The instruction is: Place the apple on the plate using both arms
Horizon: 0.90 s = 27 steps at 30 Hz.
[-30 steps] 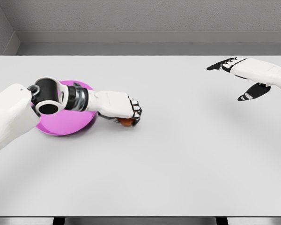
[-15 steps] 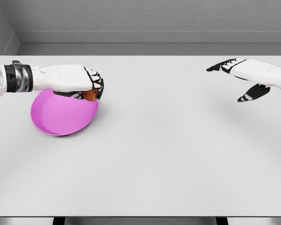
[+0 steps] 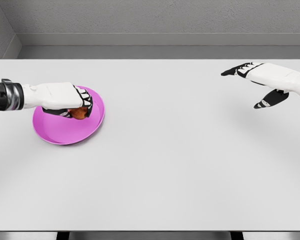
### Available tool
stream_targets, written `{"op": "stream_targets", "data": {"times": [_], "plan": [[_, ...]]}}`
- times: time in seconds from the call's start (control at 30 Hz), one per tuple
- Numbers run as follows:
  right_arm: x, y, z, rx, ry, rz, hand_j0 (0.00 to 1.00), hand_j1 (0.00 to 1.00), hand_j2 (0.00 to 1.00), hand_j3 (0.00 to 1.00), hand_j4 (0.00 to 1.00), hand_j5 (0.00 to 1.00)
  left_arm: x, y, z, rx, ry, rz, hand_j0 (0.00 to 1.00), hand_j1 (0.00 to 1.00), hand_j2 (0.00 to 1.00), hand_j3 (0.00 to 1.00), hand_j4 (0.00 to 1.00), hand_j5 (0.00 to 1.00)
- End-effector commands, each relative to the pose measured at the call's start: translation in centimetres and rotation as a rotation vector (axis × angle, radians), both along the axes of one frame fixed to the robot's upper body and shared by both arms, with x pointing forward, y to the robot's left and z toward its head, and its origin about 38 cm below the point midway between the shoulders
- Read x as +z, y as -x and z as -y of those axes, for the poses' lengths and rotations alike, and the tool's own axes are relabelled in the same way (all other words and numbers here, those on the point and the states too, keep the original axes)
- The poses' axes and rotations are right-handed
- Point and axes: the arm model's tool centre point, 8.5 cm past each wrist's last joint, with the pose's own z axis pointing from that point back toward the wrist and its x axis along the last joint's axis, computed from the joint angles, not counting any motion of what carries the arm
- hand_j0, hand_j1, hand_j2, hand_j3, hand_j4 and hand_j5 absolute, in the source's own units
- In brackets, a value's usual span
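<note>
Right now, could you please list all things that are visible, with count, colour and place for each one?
apple: one, red-orange, held in the left hand over the plate
plate: one, magenta, on the table at the left
table: one, white, fills most of the view
wall: one, grey, behind the table
left hand: one, white with black, fingers curled round the apple
right hand: one, white with black, open, above the table's far right

Reddish apple [image 3: 79, 113] over magenta plate [image 3: 65, 131], possibly touching it.
</note>
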Motion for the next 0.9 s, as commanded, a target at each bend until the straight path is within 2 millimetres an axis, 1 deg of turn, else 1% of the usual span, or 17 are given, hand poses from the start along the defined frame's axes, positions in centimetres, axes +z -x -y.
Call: {"op": "stream_targets", "data": {"times": [0.0, 0.17, 0.23, 0.27, 0.3, 0.33, 0.4, 0.43, 0.47, 0.5, 0.53, 0.57, 0.6, 0.63, 0.87], "plan": [[0.1, 0.0, 0.1, -0.002, -0.002, 0.000, 1.00, 1.00, 1.00, 1.00, 1.00, 1.00, -0.5, -0.5, -0.4, 0.025, -0.001, -0.009, 1.00, 1.00, 1.00, 1.00, 1.00, 1.00], [0.0, 0.0, 0.1, -0.002, -0.003, -0.001, 1.00, 1.00, 1.00, 1.00, 1.00, 1.00, -0.5, -0.6, -0.6, 0.033, 0.000, -0.010, 1.00, 1.00, 1.00, 1.00, 1.00, 1.00], [0.0, 0.0, 0.0, -0.002, -0.005, -0.002, 1.00, 1.00, 1.00, 1.00, 1.00, 1.00, -0.2, -0.8, -1.0, 0.046, 0.021, -0.014, 1.00, 1.00, 1.00, 1.00, 1.00, 1.00], [0.0, 0.0, 0.1, -0.002, -0.003, -0.001, 1.00, 1.00, 1.00, 1.00, 1.00, 1.00, -0.2, -1.4, -2.3, 0.101, 0.099, -0.054, 1.00, 1.00, 1.00, 1.00, 1.00, 1.00], [0.0, 0.0, 0.1, -0.002, -0.003, -0.001, 1.00, 1.00, 1.00, 1.00, 1.00, 1.00, -0.4, -2.1, -4.1, 0.169, 0.161, -0.092, 1.00, 1.00, 1.00, 1.00, 1.00, 1.00], [0.0, 0.0, 0.0, -0.002, -0.005, -0.002, 1.00, 1.00, 1.00, 1.00, 1.00, 1.00, 0.2, -2.7, -5.6, 0.225, 0.236, -0.103, 1.00, 1.00, 1.00, 1.00, 1.00, 1.00], [0.0, 0.0, 0.1, -0.002, -0.003, -0.001, 1.00, 1.00, 1.00, 1.00, 1.00, 1.00, 0.3, -3.3, -7.9, 0.304, 0.293, -0.115, 1.00, 1.00, 1.00, 1.00, 1.00, 1.00], [0.0, 0.0, 0.1, -0.002, -0.003, -0.001, 1.00, 1.00, 1.00, 1.00, 1.00, 1.00, 0.1, -3.4, -8.7, 0.333, 0.319, -0.129, 1.00, 1.00, 1.00, 1.00, 1.00, 1.00], [0.0, 0.0, 0.0, -0.002, -0.005, -0.002, 1.00, 1.00, 1.00, 1.00, 1.00, 1.00, -0.2, -3.3, -8.8, 0.336, 0.328, -0.140, 1.00, 1.00, 1.00, 1.00, 1.00, 1.00], [0.0, 0.0, 0.1, -0.003, -0.002, -0.001, 1.00, 1.00, 1.00, 1.00, 1.00, 1.00, 0.3, -3.5, -8.9, 0.340, 0.336, -0.130, 1.00, 1.00, 1.00, 1.00, 1.00, 1.00], [0.0, 0.0, 0.1, -0.003, -0.003, -0.002, 1.00, 1.00, 1.00, 1.00, 1.00, 1.00, 0.5, -3.7, -10.3, 0.381, 0.355, -0.121, 1.00, 1.00, 1.00, 1.00, 1.00, 1.00], [0.0, 0.0, 0.1, -0.003, -0.002, -0.001, 1.00, 1.00, 1.00, 1.00, 1.00, 1.00, 0.3, -3.7, -10.8, 0.398, 0.356, -0.124, 1.00, 1.00, 1.00, 1.00, 1.00, 1.00], [0.0, 0.0, 0.1, -0.002, -0.003, -0.001, 1.00, 1.00, 1.00, 1.00, 1.00, 1.00, -0.4, -3.7, -11.8, 0.434, 0.354, -0.137, 1.00, 1.00, 1.00, 1.00, 1.00, 1.00], [0.0, 0.0, 0.1, -0.002, -0.003, -0.001, 1.00, 1.00, 1.00, 1.00, 1.00, 1.00, -0.4, -3.7, -12.1, 0.444, 0.357, -0.139, 1.00, 1.00, 1.00, 1.00, 1.00, 1.00], [0.0, 0.0, 0.1, -0.003, -0.002, -0.001, 1.00, 1.00, 1.00, 1.00, 1.00, 1.00, -0.1, -3.8, -12.3, 0.449, 0.365, -0.130, 1.00, 1.00, 1.00, 1.00, 1.00, 1.00]]}}
